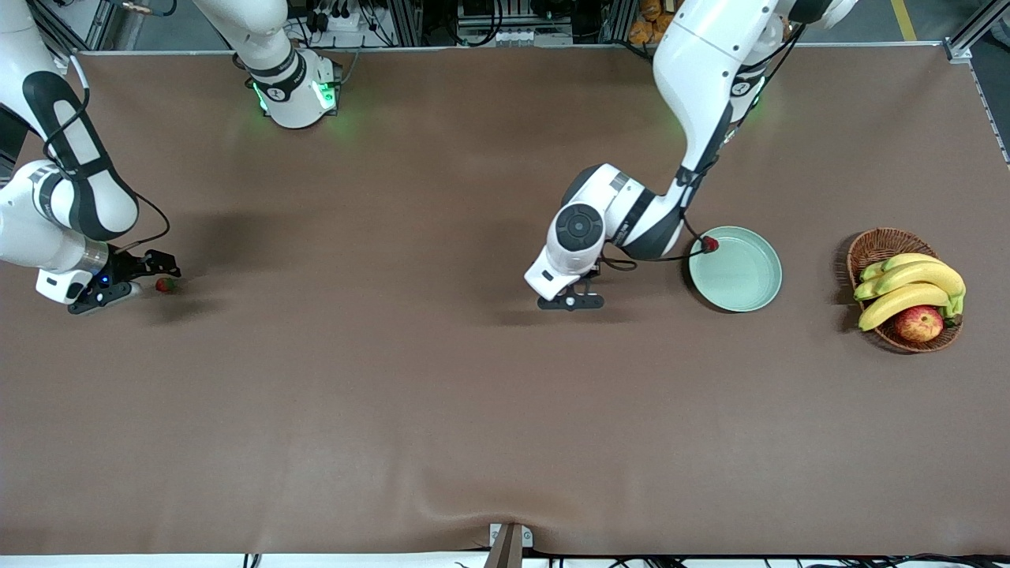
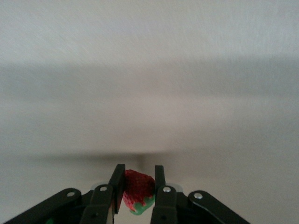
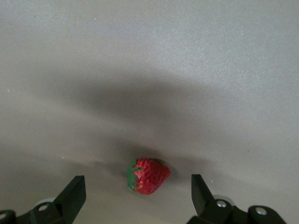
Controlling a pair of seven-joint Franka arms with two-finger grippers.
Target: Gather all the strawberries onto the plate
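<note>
Left end effector (image 2: 139, 184) low at mid-surface, clamped on a strawberry (image 2: 138, 189), well short of the plate (image 1: 746, 293). A second strawberry (image 1: 710, 244) sits at the plate's rim. Right end effector (image 3: 138, 191), fingers wide apart, straddles a third strawberry (image 3: 148, 175) lying on the surface (image 1: 394, 394) at the right arm's end.
</note>
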